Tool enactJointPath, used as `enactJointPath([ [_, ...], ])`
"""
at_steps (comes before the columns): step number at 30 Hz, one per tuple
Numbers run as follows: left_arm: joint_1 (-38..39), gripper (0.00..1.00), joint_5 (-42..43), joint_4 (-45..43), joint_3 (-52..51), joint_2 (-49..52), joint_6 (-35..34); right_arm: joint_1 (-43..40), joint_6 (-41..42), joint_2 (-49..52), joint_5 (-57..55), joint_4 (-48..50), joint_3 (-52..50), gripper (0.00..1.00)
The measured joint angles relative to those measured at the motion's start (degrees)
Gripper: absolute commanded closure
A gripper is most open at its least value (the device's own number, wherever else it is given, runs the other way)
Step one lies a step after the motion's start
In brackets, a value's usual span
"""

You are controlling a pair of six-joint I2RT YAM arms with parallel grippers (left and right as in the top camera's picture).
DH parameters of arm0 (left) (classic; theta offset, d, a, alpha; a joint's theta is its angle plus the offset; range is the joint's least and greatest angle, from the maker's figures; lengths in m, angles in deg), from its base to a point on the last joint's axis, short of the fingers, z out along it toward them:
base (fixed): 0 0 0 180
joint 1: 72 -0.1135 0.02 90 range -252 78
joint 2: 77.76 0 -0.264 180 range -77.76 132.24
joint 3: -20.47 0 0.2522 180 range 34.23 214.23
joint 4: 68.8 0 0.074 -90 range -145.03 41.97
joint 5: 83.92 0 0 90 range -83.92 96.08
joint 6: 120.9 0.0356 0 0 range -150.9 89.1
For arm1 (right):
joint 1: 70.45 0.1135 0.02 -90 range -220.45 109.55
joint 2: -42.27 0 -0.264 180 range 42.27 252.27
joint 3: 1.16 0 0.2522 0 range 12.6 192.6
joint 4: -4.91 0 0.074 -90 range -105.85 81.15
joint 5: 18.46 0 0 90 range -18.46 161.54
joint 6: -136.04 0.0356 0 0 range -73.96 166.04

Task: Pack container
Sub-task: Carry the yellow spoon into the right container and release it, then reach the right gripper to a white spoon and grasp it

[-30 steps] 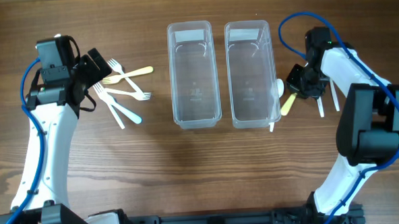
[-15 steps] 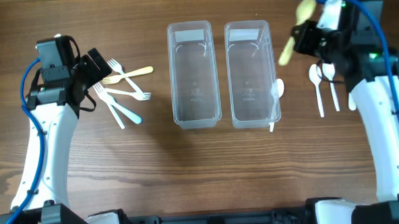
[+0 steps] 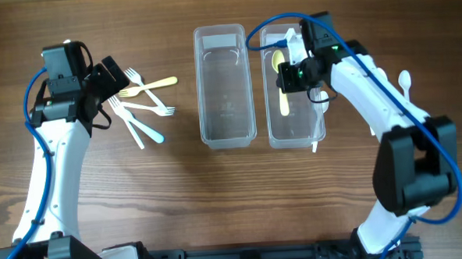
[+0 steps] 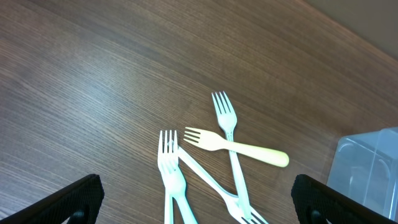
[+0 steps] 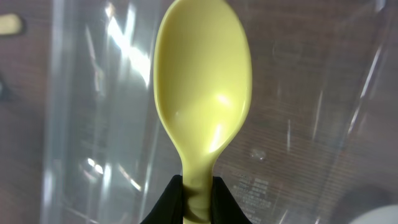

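Two clear plastic containers stand side by side, the left one (image 3: 226,130) and the right one (image 3: 317,114). My right gripper (image 3: 290,78) is shut on a yellow spoon (image 3: 280,62) and holds it over the right container; the wrist view shows the spoon (image 5: 204,99) above the clear container floor (image 5: 311,124). My left gripper (image 3: 108,82) is open and empty beside a pile of forks (image 3: 140,110). In the left wrist view a yellow fork (image 4: 239,145) lies across pale forks (image 4: 171,168).
White spoons lie on the table right of the containers, one (image 3: 404,80) at the far right and one (image 3: 323,102) against the right container's side. The left container's corner (image 4: 367,162) shows in the left wrist view.
My right arm has carried the yellow spoon from the table right of the containers, up and leftward, to over the right container. The left arm has not moved.
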Motion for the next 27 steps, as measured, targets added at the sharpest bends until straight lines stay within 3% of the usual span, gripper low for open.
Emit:
enactJointPath([
  [1, 0.00, 0.00, 0.00, 0.15, 0.00, 0.00, 0.00, 0.00, 0.22, 0.76, -0.02, -0.13, 0.00, 0.67],
  [2, 0.00, 0.00, 0.00, 0.28, 0.00, 0.00, -0.02, 0.00, 0.94, 0.96, -0.13, -0.31, 0.00, 0.53],
  [7, 0.00, 0.00, 0.00, 0.39, 0.00, 0.00, 0.00, -0.11, 3.72, 0.00, -0.31, -2.71, 0.02, 0.44],
  [12, 0.00, 0.00, -0.02, 0.37, 0.00, 0.00, 0.00, -1.46, 4.63, -9.25, -5.92, -3.30, 1.42, 0.47],
  [17, 0.00, 0.00, -0.02, 0.44, 0.00, 0.00, 0.00, -2.36, 7.96, -16.79, -19.71, -4.72, 3.21, 0.40],
  [22, 0.00, 0.00, 0.00, 0.79, 0.00, 0.00, 0.00, -8.59, 10.91, -13.27, -22.82, -5.68, 1.44, 0.41],
  [27, 0.00, 0.00, -0.02, 0.81, 0.00, 0.00, 0.00, -11.69, 13.33, -5.46, -17.64, -8.37, -0.70, 0.44],
])
